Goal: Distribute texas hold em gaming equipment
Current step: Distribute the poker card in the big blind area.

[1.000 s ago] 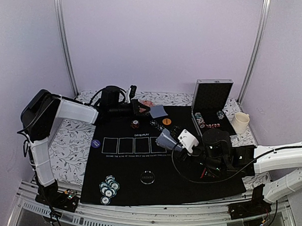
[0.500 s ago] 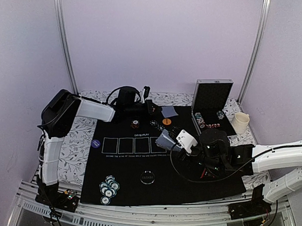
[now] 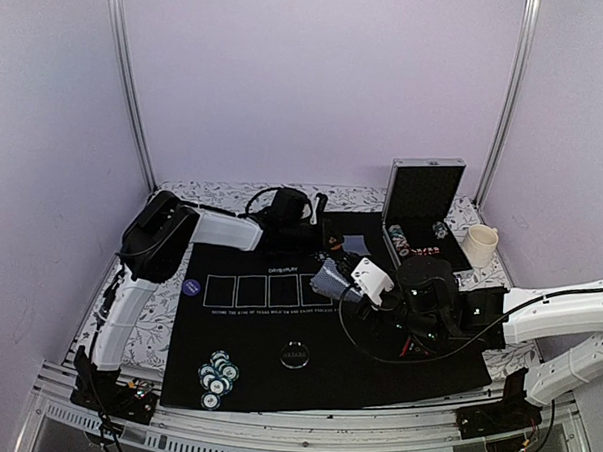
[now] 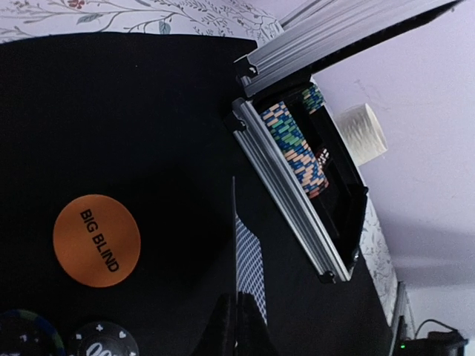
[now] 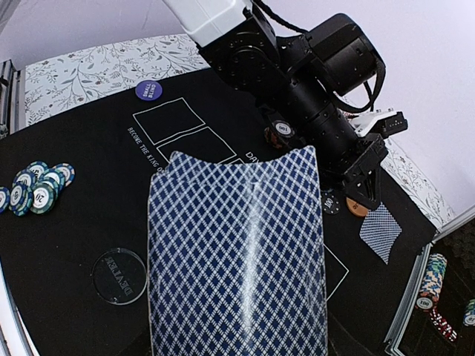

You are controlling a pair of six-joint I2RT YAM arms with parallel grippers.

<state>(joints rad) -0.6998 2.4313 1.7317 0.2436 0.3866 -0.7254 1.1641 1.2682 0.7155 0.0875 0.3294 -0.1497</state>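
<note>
My right gripper [image 3: 345, 286] is clamping one deck of blue-backed cards [image 5: 237, 259], which is filling its wrist view and hiding the fingers. My left gripper [image 5: 367, 194] is hanging over the far side of the black mat [image 3: 257, 334]. Its fingers are blending into the dark cloth. One single card [image 5: 381, 230] is held between its tips, off the mat. Near the tips, one orange BIG BLIND button [image 4: 96, 239] is lying flat, with two dark chips [image 4: 104, 343] just beside it. Farther out, one blue button [image 3: 190, 287] is resting at the mat's left edge and one dealer button [image 3: 295, 355] near the front. A cluster of teal chips [image 3: 217, 375], too overlapped for counting, is lying at the near-left corner. One open silver case [image 4: 293, 215] is holding rows of chips, and one cup [image 3: 479, 244] is standing beside it on the counter [image 3: 138, 299].
</note>
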